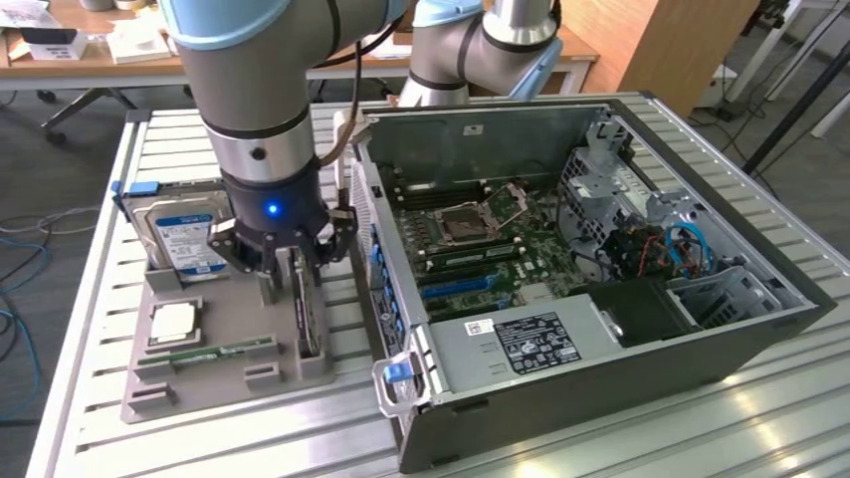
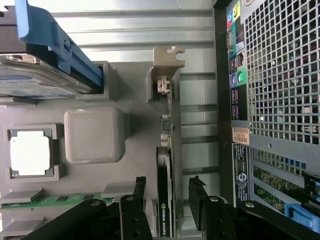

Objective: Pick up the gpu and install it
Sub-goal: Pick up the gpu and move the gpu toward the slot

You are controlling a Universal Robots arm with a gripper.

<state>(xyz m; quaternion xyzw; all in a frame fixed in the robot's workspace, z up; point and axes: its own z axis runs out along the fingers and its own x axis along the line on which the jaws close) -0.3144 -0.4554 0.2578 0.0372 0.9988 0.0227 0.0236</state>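
The gpu is a thin dark card standing on edge in a slot of the grey holder, just left of the computer case in the exterior view. My gripper hangs right over the card's far end. In the wrist view the gpu runs between my two black fingertips, with its silver bracket at the far end. The gripper is open; its jaws straddle the card with a gap on each side and do not touch it.
The open computer case lies beside the holder, motherboard exposed. The holder also carries a hard drive, a processor and a green memory stick. A second arm stands behind the case.
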